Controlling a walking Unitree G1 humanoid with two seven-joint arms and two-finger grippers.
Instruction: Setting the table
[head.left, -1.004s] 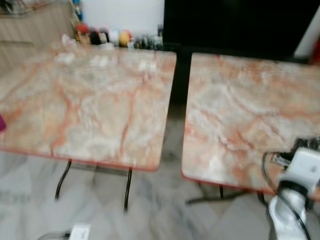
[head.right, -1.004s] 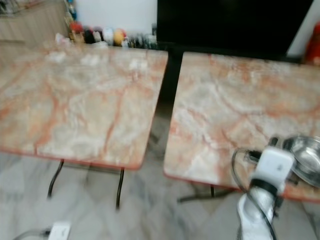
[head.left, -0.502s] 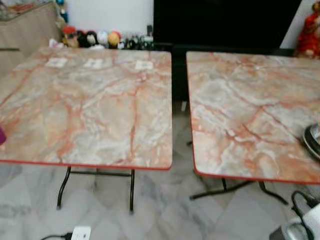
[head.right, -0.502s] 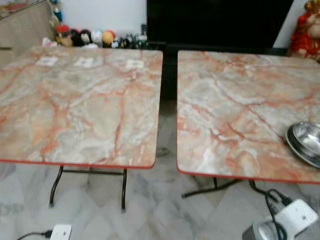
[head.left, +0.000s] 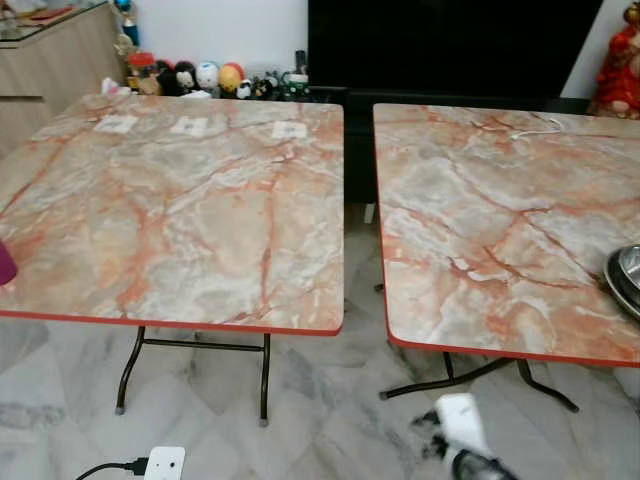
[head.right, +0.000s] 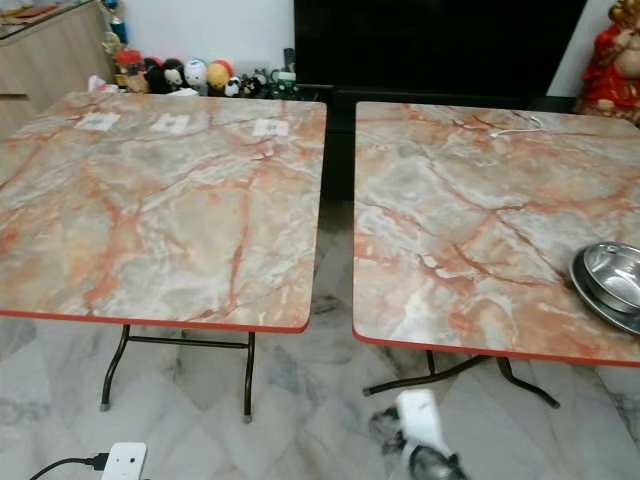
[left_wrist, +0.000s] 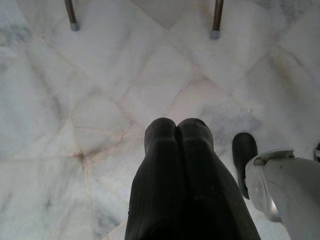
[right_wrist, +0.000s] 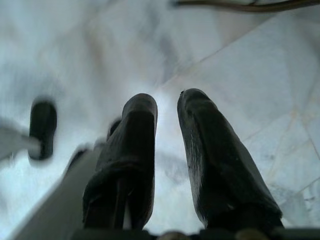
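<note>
**Both arms low, steel bowls waiting on the right-hand table**

Far left, a wooden cabinet (head.left: 55, 50) and a row of small figurines (head.left: 195, 78) against the wall; then the left marble-pattern table (head.left: 180, 210), bare apart from three small paper labels (head.left: 190, 126) near its far edge and a sliver of something magenta (head.left: 5, 265) at its near left rim; down in front, the white housing of the left arm. The left gripper (left_wrist: 176, 131) points at the marble floor (left_wrist: 100, 90), fingers pressed together, empty; likely just parked. Across the gap, the right gripper (right_wrist: 167, 107) also hangs toward the floor, fingers slightly apart, carrying nothing. On the right table (head.right: 470, 210), the stacked steel bowls (head.right: 612, 282) sit at the near right, well apart from both grippers; nothing looks laid out yet.
</note>
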